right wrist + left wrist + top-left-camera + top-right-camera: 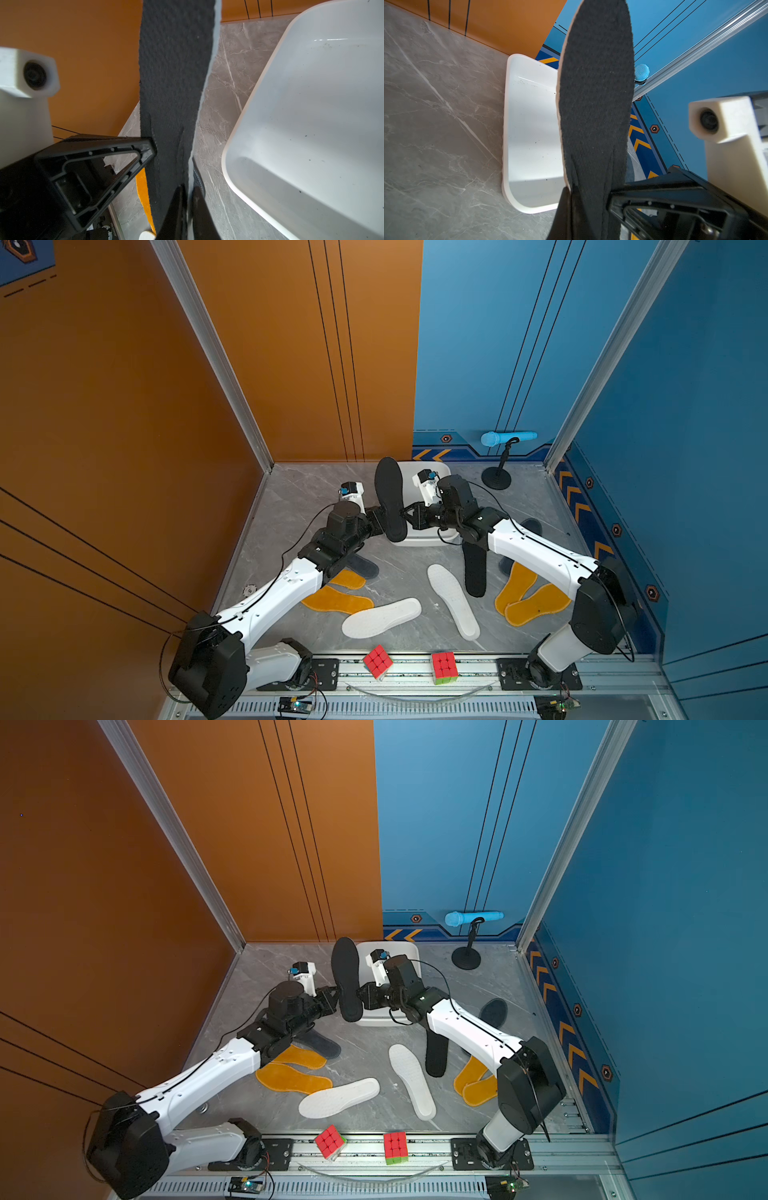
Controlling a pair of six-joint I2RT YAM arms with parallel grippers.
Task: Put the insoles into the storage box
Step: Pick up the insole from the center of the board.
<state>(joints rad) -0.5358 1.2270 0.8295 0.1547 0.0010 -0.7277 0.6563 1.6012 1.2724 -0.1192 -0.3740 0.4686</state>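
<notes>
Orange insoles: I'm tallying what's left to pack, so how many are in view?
4. Left orange insole lies open; its neighbour sits partly under the left arm; two more overlap by the right arm. Others may be hidden beneath the arms.

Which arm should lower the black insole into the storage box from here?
Right, probably. Both grippers pinch the lifted black insole, but the right gripper holds it from the storage box side, its wrist over the box, while the left gripper is on the far side, outside the rim.
</notes>
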